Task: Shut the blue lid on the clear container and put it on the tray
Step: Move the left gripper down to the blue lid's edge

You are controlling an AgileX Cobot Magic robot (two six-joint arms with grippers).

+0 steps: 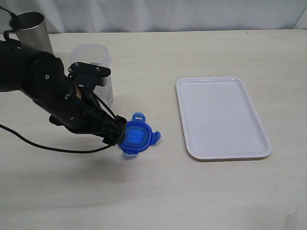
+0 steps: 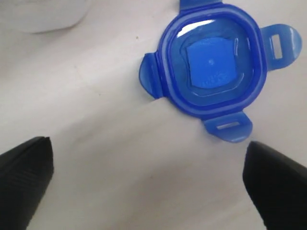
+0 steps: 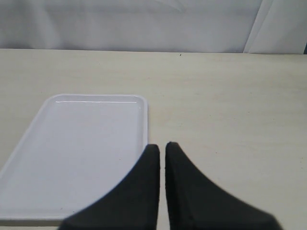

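Observation:
The blue lid [image 1: 137, 136] lies flat on the table, left of the tray [image 1: 220, 117], with its flaps spread out; no sticker shows on the face turned up. My left gripper [image 1: 115, 134] hovers low at the lid's left edge. In the left wrist view the blue lid [image 2: 216, 62] sits just beyond my left gripper [image 2: 148, 153], whose black fingers [image 2: 26, 172] are wide open with only bare table between them. The clear container [image 1: 93, 62] stands upright behind the left arm, partly hidden by it. My right gripper [image 3: 162, 146] is shut and empty, near the tray [image 3: 76, 153].
A grey metal cup [image 1: 31, 26] stands at the far back left, beside the clear container. The left arm's black cable [image 1: 53, 146] trails across the table at the left. A pale curtain closes off the table's far edge.

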